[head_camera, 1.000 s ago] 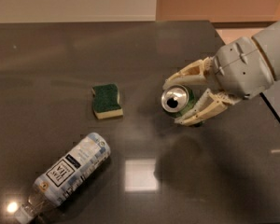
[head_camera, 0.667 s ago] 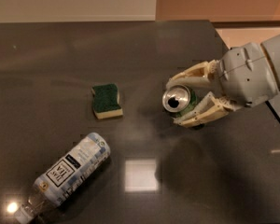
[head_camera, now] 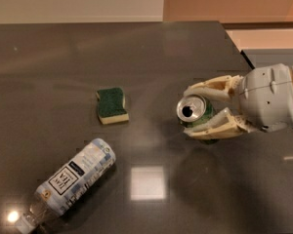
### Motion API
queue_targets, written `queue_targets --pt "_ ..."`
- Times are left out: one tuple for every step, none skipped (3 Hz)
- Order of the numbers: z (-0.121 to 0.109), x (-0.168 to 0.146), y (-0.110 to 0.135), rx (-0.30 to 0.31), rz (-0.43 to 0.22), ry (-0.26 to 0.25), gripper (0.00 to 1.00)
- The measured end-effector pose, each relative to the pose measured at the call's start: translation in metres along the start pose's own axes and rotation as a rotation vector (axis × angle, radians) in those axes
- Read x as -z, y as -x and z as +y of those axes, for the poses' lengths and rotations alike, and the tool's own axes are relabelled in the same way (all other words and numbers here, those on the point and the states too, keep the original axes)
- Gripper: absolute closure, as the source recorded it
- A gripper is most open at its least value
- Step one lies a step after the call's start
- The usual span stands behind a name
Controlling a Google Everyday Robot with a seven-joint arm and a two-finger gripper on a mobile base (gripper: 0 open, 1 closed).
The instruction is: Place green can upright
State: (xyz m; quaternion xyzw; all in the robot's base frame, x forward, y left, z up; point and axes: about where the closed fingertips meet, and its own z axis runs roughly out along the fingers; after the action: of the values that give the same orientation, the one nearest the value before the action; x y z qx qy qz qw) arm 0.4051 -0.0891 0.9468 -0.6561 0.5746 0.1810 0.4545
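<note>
While tool [head_camera: 189, 112] clasps green can [head_camera: 195, 109], top up-left

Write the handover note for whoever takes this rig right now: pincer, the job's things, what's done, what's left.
Pincer: at the right side of the dark table, shut on the green can, one finger on each side.
Green can: in the pincer, pull-tab top facing up, somewhat tilted. I cannot tell whether its base touches the table.
Done: can grasped, nearly upright.
Left: set it level on its base, open, withdraw.
Nearby: green-topped sponge to the left and a clear bottle lying on its side at front left, both apart from the can.
</note>
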Motion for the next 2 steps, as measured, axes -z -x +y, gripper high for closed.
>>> queue_targets --pt "0.004 0.002 -0.011 -0.034 -0.018 -0.084 1.00" --pt "0.006 0.006 -0.022 -0.042 -0.052 -0.179 1.00"
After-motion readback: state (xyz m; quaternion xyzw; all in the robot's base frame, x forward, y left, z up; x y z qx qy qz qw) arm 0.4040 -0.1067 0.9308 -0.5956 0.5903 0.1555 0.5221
